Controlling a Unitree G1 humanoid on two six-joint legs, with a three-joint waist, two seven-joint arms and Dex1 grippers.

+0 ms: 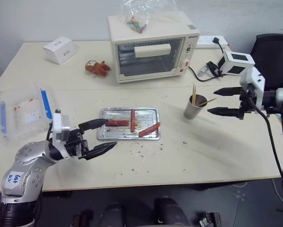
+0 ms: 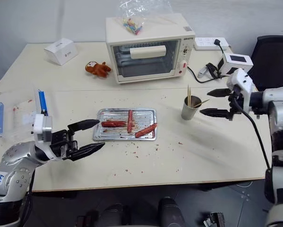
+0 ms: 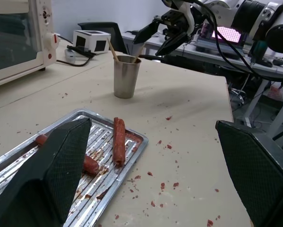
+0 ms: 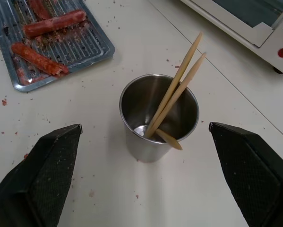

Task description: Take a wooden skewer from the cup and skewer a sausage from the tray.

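At the table's [image 1: 188, 161] far left, at nine o'clock from the tray [image 1: 128, 124], a clear plastic box [image 1: 23, 111] with blue clips is lying open. Your left gripper [image 1: 103, 134] is hovering just left of the tray at its eight o'clock, fingers spread wide and gripping nothing. A handwritten sticker on that forearm is showing, too small to read. Three sausages are lying in the greasy tray; the lighter, orange-tinged sausage [image 1: 149, 129] is sitting at its four o'clock corner, angled. At the tray's twelve o'clock a cream toaster oven [image 1: 153, 46] is standing with a small logo on its control panel, illegible here, and a plastic bag [image 1: 140, 13] on top. A white box [image 1: 60, 49] with faint print and a brown toy [image 1: 98, 67] are resting at eleven o'clock. Right of the tray, at two o'clock, the cup [image 4: 158, 118] is holding several sticks, a wooden skewer [image 4: 175, 92] among them leaning on the rim. Your right gripper [image 1: 215, 100] is hanging just right of the cup, jaws wide, empty, pointing at it.
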